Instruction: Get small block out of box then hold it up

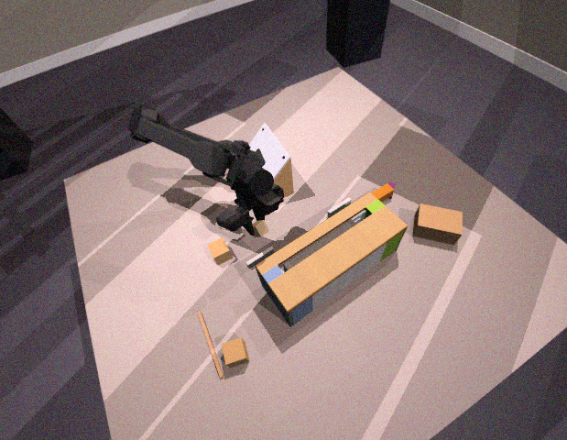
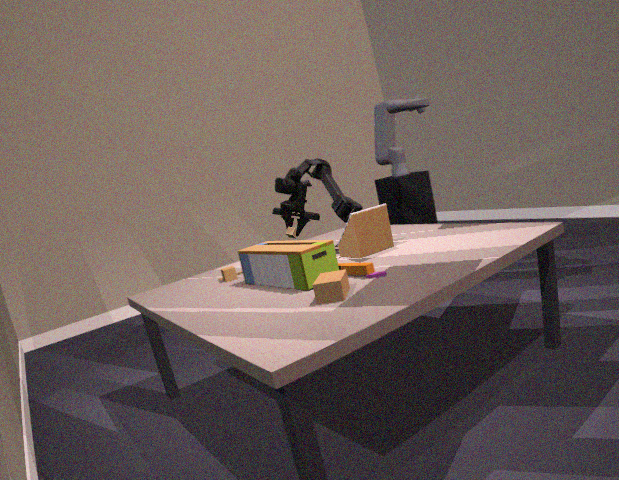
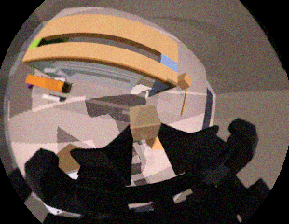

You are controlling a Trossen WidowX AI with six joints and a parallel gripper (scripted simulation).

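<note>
The small tan block [image 1: 260,228] [image 2: 291,231] [image 3: 144,122] is between the fingertips of my gripper [image 1: 257,225] [image 2: 293,226] [image 3: 143,124], which is shut on it. The block is held in the air, on the arm's side of the box, above the table. The box [image 1: 340,258] [image 2: 270,269] [image 3: 103,28] stands upright with a slotted wooden top, a blue end and a green end. A gap shows between block and box in the wrist view. The shelf inside is hidden.
A wooden cube [image 1: 219,250] lies left of the box; another cube [image 1: 234,351] [image 2: 228,274] [image 3: 184,80] lies beside a thin stick [image 1: 210,344] [image 3: 184,103]. A larger block [image 1: 439,222] [image 2: 331,286] and an orange bar [image 1: 383,192] [image 2: 357,268] [image 3: 44,83] lie near the green end. A white-faced wedge [image 1: 271,148] [image 2: 368,232] stands behind.
</note>
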